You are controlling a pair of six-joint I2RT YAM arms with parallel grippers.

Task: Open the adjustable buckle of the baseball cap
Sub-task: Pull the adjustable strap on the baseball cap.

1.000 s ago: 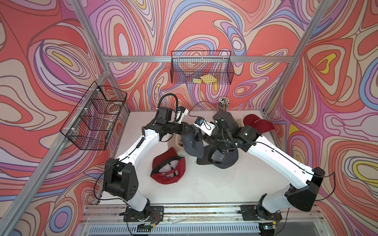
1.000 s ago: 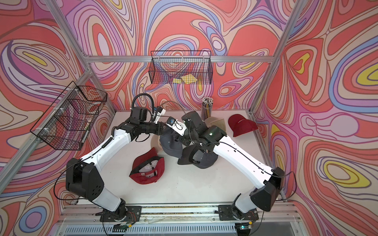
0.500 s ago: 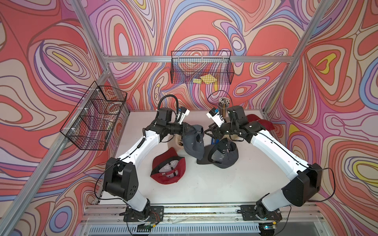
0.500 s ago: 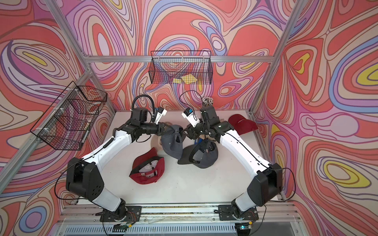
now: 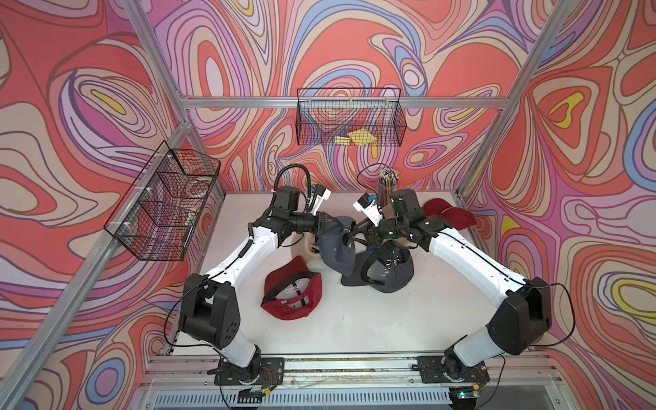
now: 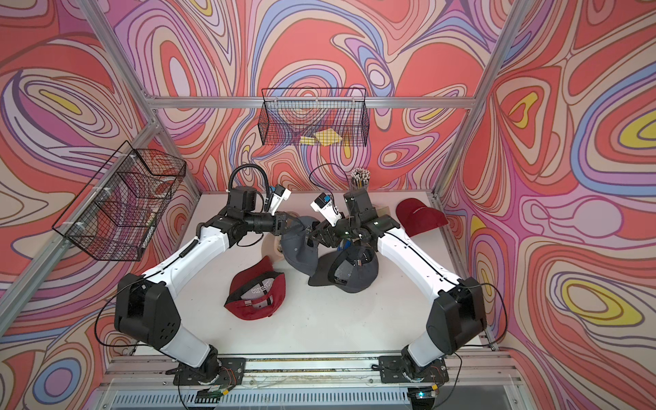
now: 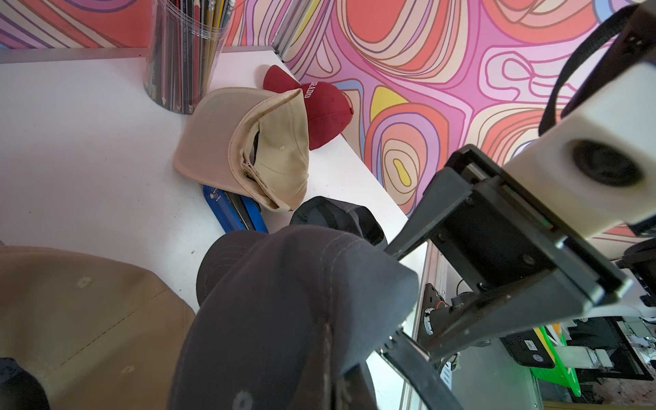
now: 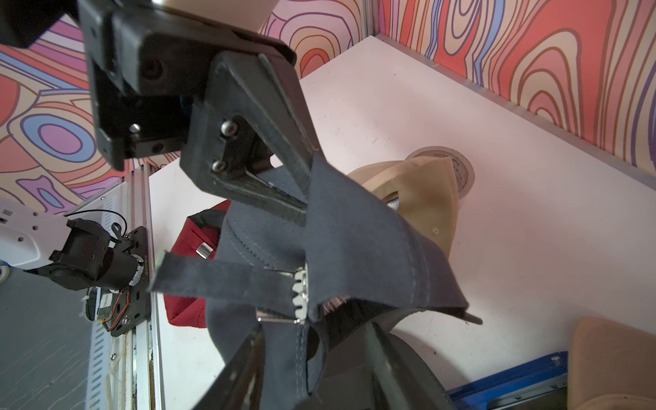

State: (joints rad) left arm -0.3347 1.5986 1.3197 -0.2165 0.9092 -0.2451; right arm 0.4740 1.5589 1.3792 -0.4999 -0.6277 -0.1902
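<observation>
The left gripper is clamped tight on the back edge of the dark grey fabric baseball cap. It holds the cap clear above the white table, toward the back. The right gripper stands partly spread, one finger on either side of the silver toothed metal buckle; whether it touches cannot be told. The cap hangs down from the left grip. Its grey strap runs roughly level out of the buckle, free end toward the front rail. Only the two wrist views show buckle and strap; in both top views the grippers hide them.
</observation>
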